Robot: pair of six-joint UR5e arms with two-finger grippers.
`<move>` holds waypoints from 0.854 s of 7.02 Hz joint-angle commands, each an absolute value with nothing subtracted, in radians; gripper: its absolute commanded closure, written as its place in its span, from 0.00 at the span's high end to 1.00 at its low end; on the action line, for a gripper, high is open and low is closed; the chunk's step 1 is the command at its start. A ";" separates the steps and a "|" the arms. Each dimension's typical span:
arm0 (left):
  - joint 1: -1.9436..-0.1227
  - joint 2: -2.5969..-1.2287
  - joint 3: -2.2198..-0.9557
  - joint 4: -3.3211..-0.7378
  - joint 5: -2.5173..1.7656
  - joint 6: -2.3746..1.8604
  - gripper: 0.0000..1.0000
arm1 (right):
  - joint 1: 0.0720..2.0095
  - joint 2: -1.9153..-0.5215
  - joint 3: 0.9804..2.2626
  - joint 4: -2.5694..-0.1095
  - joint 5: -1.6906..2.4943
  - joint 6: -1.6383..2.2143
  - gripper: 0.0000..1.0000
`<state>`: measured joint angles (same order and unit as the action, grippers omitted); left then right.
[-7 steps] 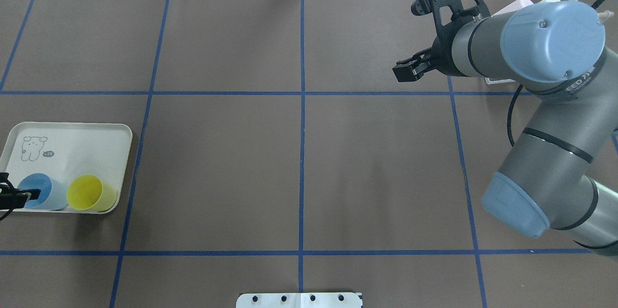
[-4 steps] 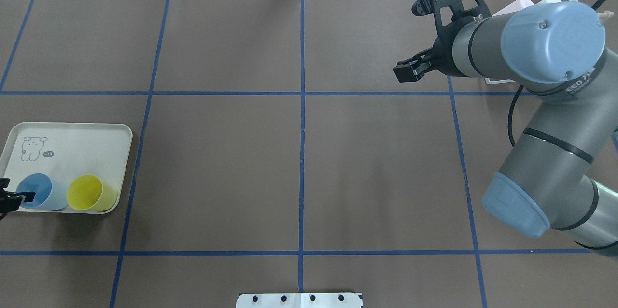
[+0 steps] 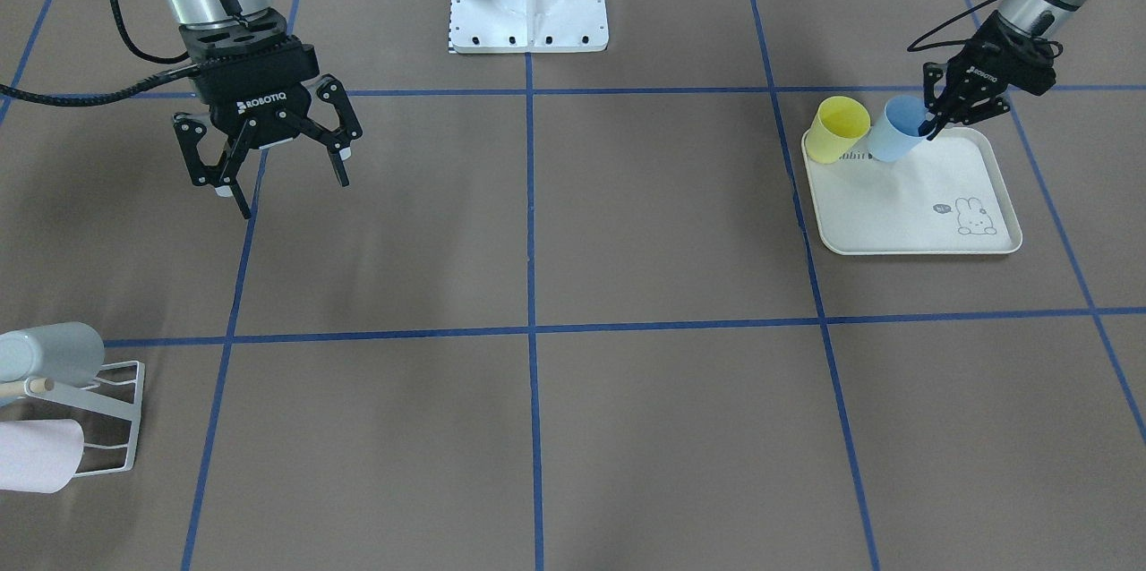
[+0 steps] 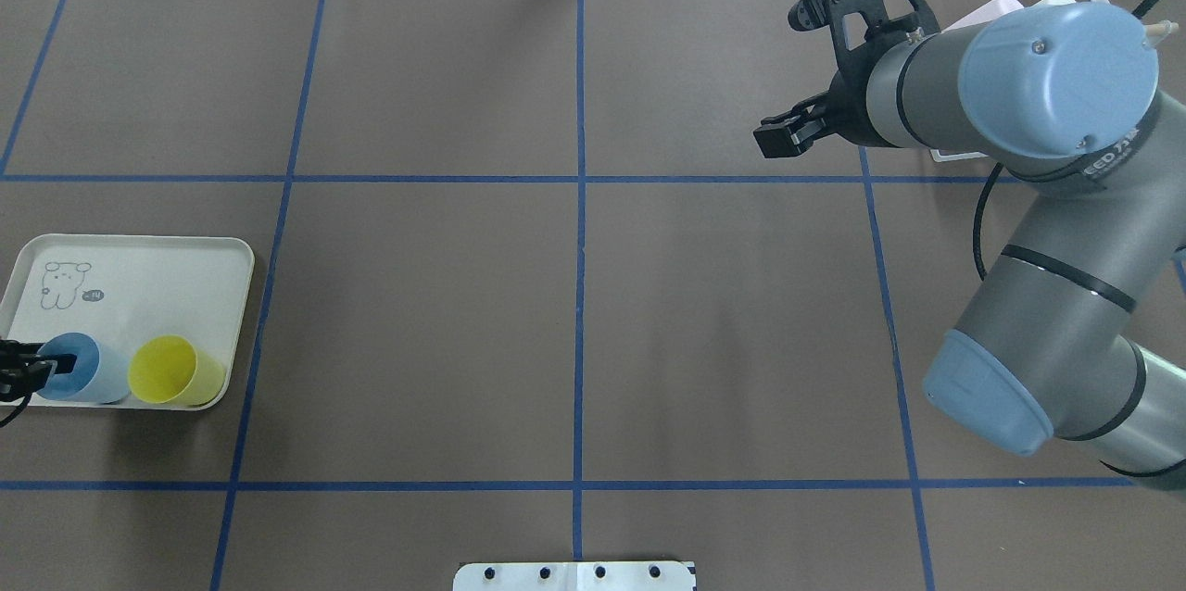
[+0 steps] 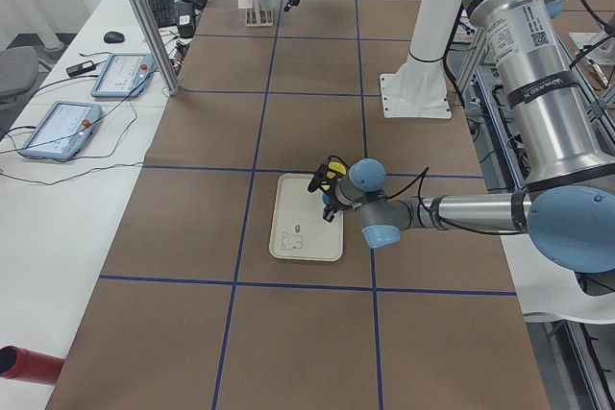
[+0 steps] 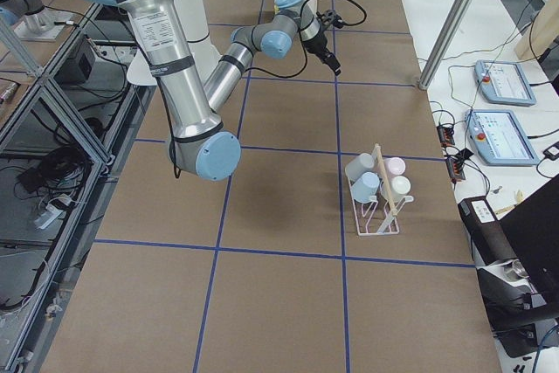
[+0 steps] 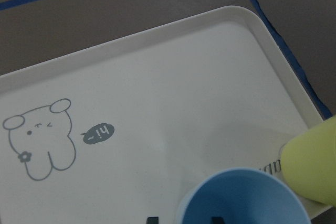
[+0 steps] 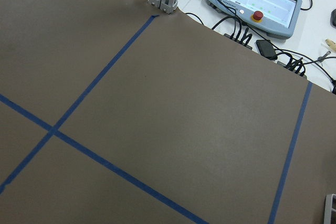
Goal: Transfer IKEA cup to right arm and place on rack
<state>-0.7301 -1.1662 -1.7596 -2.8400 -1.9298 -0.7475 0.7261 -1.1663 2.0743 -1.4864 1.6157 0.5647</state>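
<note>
The right pincer (image 3: 294,191) hangs released, fingers splayed wide and pointing down, at the upper left of the front-facing view. Its arm drops steeply from the top edge, well clear of the counter (image 3: 537,240). In the overhead view this big arm fills the right side, just as it did a second ago.

The left pincer (image 3: 951,113) reaches down from the upper right corner of the front-facing view. One finger sits inside the blue IKEA cup (image 3: 898,134) and the other outside its wall. We cannot tell whether it has clenched on the wall: the wrist view shows only two dark fingertip tops at its bottom edge. In the overhead view the frame's left edge cuts it off, and it shows a little more there than a second ago.

The cream tray (image 3: 913,213) lies at right. The white wire rack (image 3: 116,410) sits at lower left, its mugs cut by the frame edge. The blue cup stands upright at the tray's far edge, unmoved, just beside the yellow cup (image 3: 840,131).
</note>
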 commanded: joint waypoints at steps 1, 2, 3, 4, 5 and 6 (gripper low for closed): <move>-0.742 -1.170 -1.763 -2.841 -1.978 -0.742 0.00 | 0.723 -1.169 2.071 -1.486 1.620 0.560 1.00; -0.790 -1.170 -1.772 -2.838 -1.986 -0.732 0.00 | 0.721 -1.170 2.068 -1.486 1.620 0.557 1.00; -0.880 -1.189 -1.795 -2.836 -1.994 -0.730 0.00 | 0.710 -1.169 2.065 -1.483 1.615 0.557 1.00; -0.920 -1.199 -1.837 -2.829 -1.999 -0.732 0.00 | 0.704 -1.161 2.065 -1.483 1.612 0.566 1.00; -0.923 -1.230 -1.865 -2.830 -1.994 -0.751 0.00 | 0.700 -1.160 2.065 -1.480 1.608 0.566 1.00; -0.945 -1.276 -1.871 -2.827 -1.999 -0.803 0.00 | 0.689 -1.167 2.047 -1.397 1.570 0.566 1.00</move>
